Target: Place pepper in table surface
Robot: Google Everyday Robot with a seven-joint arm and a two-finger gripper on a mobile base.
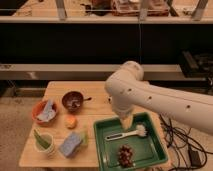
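Note:
The pepper (41, 138) is a slender dark-green piece standing in a white cup (46, 146) at the front left corner of the tan table surface (57, 91). My gripper (125, 125) hangs at the end of the white arm (150, 97). It points down over the back edge of the green tray (101, 131), far to the right of the pepper. Nothing shows in it.
The tray holds a white brush (128, 134) and a dark cluster (125, 154). On the table are an orange bowl with a blue cloth (45, 111), a dark bowl (73, 100), a small orange fruit (71, 121) and a blue sponge (72, 144). Shelving stands behind; cables lie on the floor at right.

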